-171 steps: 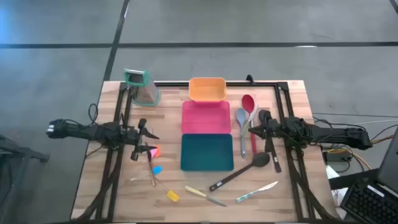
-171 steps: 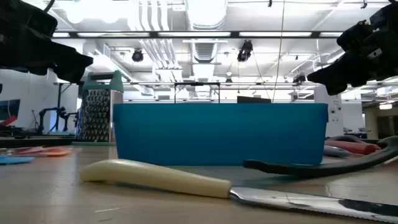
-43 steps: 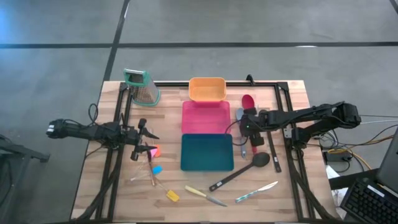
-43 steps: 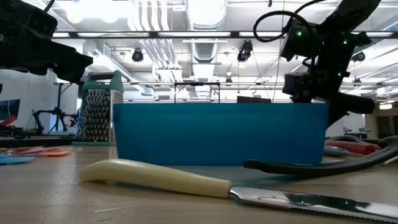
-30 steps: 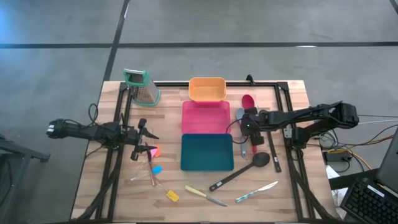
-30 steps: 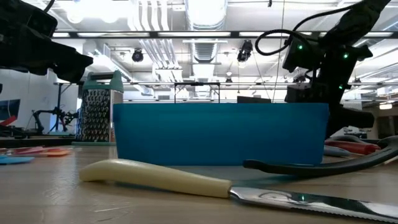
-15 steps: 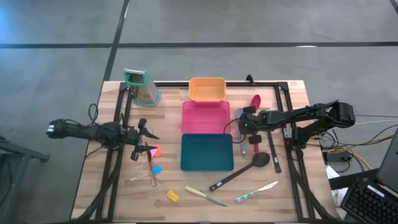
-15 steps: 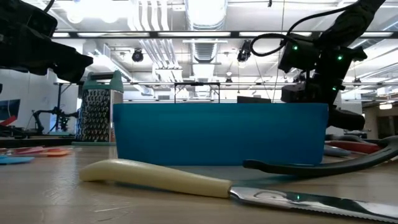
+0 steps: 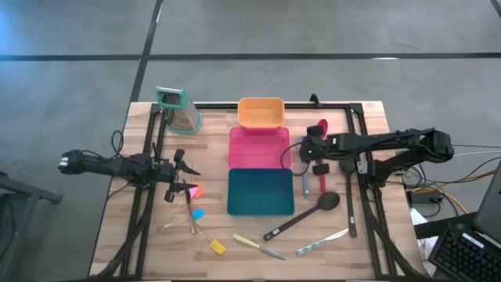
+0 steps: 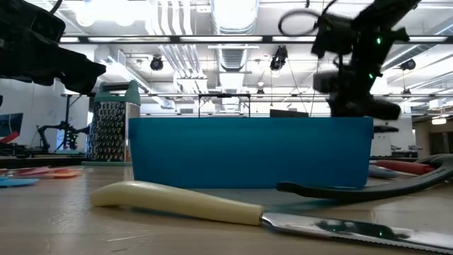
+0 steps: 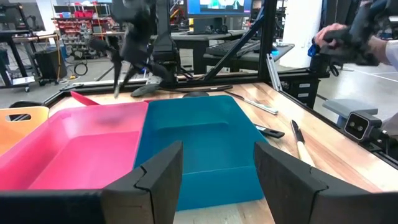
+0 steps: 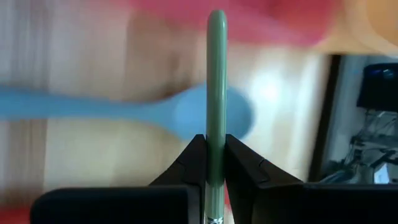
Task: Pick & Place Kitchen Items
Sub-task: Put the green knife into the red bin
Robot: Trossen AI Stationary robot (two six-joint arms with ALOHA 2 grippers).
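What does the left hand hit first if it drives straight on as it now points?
Probably the teal rectangular plastic tray: it sits dead ahead between the open left hand's fingers, beside the pink rectangular tray. Depth is unclear, but nothing shows in between.

The right end effector closed on a green-handled utensil and lifted it.

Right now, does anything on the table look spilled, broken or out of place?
Nothing looks spilled or broken. Only a green-handled utensil is off the wooden table, clamped by its slim handle in the right arm's fingers, beside the empty pink plastic tray.
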